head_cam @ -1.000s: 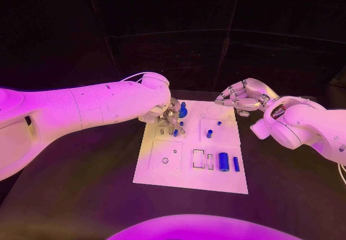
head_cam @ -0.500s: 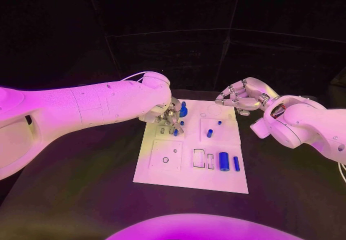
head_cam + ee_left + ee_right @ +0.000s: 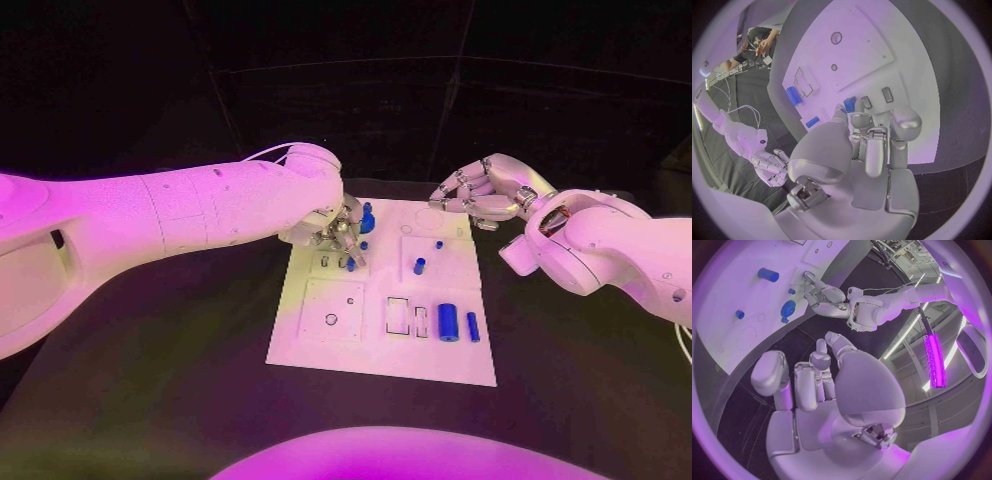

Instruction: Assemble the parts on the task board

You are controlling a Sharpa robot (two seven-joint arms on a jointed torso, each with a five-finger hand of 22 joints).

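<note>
Currently left hand (image 3: 336, 232) is pinching a small blue part (image 3: 351, 263) over the task board's (image 3: 378, 360) far-left slots; keep it upright, lower straight. Right hand (image 3: 483, 192) is hovering curled, holding nothing.

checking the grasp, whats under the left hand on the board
The left hand hovers over the task board's far left corner; a small blue part shows at its fingertips. Whether it's gripped is hidden.
</note>
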